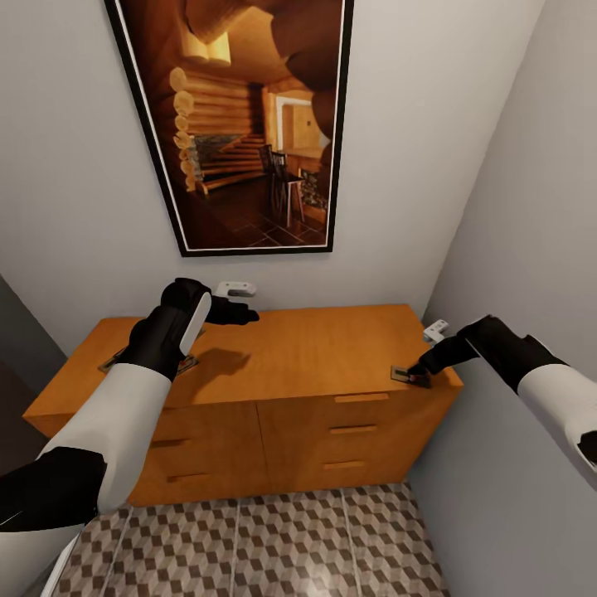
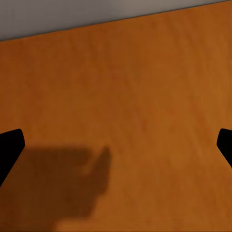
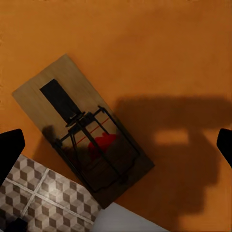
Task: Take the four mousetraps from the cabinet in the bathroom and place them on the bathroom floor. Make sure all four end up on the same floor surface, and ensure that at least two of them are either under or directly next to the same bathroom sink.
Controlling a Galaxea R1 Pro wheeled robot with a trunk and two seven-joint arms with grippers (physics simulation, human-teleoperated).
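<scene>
While both arms hang over the cabinet (image 1: 315,348):
Mousetrap (image 3: 82,145): on the cabinet top, at its right front corner.
Right gripper (image 3: 116,145): spread wide above it.
Left gripper (image 2: 116,145): wide apart, holding nothing.

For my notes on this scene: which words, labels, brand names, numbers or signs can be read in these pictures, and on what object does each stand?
None can be read. The mousetrap, the cabinet and the framed picture carry no legible writing.
</scene>
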